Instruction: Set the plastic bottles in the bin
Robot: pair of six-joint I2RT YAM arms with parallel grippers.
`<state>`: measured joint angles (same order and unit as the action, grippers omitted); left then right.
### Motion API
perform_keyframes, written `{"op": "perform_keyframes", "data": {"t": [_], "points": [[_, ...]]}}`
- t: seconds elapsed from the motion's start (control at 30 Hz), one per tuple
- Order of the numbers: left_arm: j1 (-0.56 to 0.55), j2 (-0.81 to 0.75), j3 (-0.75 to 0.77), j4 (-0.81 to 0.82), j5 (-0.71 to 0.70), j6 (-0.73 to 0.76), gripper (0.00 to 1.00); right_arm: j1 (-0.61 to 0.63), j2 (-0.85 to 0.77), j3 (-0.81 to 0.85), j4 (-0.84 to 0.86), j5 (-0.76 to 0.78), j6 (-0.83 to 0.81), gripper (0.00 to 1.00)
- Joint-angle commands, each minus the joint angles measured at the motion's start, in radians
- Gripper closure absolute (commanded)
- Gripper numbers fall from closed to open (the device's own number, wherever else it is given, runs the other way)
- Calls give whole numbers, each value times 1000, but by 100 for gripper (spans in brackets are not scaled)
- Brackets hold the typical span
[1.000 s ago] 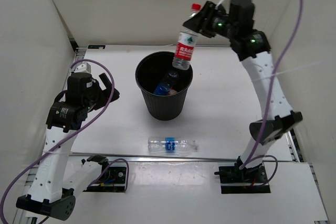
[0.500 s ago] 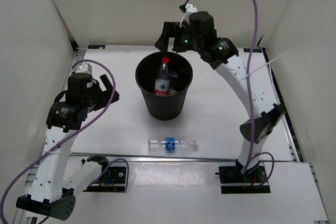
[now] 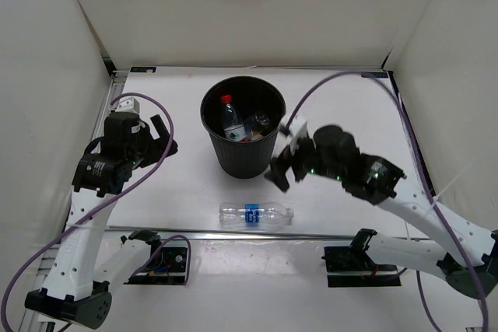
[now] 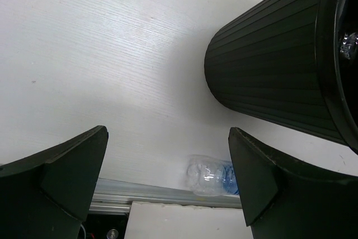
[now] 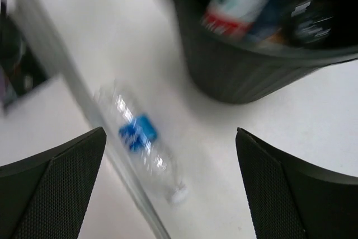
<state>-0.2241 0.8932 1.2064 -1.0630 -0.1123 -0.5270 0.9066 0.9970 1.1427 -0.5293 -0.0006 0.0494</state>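
The black bin (image 3: 241,159) stands mid-table and holds several bottles, among them a red-labelled, red-capped one (image 3: 230,122). A clear bottle with a blue label (image 3: 255,214) lies on its side near the table's front edge. My right gripper (image 3: 282,157) hovers open and empty just right of the bin, above and beyond that bottle. Its wrist view, blurred, shows the blue-labelled bottle (image 5: 140,138) below the bin (image 5: 235,76), and the red label (image 5: 232,4) inside. My left gripper (image 3: 165,136) is open and empty left of the bin (image 4: 268,76), with the bottle's base (image 4: 212,176) far ahead.
A metal rail (image 3: 311,233) runs along the table's front edge right in front of the lying bottle. White walls close in the table on the left, back and right. Purple cables loop off both arms.
My right gripper opened and dropped the red-labelled bottle into the bin, then swung down from above the bin to low at its right front. The left arm barely moved.
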Motion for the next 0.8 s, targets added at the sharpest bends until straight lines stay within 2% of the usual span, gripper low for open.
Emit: {"op": "perform_keyframes", "data": {"t": [0.0,0.2,0.5,0.77], "points": [[5,-2,-13,32,2,12,0,118,-73,-152,94,-24,-191,0],[14,7,-33,41,2,21,0,202,-17,-247,48,-49,-322,0],[14,-11,-33,9,-21,21,0,287,120,-366,232,-116,-416,1],[14,-51,-42,-54,-55,21,0,340,271,-442,417,-70,-440,3]]}}
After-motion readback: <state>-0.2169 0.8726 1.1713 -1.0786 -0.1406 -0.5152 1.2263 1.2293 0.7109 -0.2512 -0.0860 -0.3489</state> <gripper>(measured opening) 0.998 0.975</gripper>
